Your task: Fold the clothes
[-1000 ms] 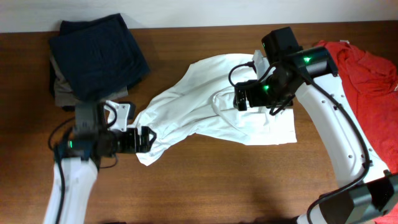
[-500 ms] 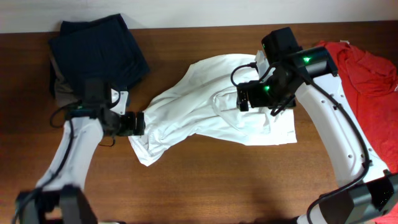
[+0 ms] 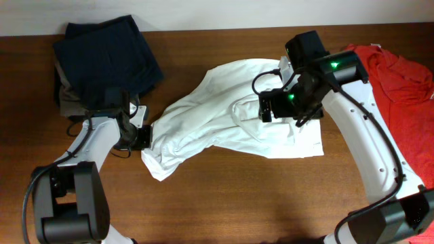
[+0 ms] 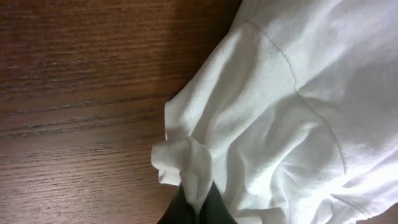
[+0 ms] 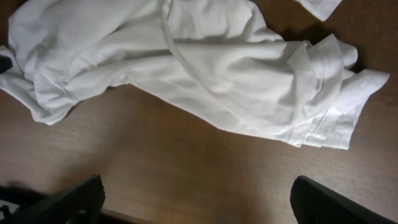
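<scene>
Left arm low and pinching, right arm raised with fingers spread.

From where I stand the left arm [image 3: 91,144] comes up from 7 o'clock of the overhead view and bends at the wrist; its left gripper [image 3: 144,135] sits out at 9 o'clock, nose toward 4 o'clock, dark fingers [image 4: 196,208] pressed together on a fold of the white T-shirt [image 3: 203,129]; the right arm [image 3: 369,146] climbs from 5 o'clock to an elbow near 1 o'clock, then doubles back toward 9 o'clock; the right gripper [image 3: 266,107] hangs there, its fingers [image 5: 68,200] set wide apart, clear of the cloth below.
</scene>
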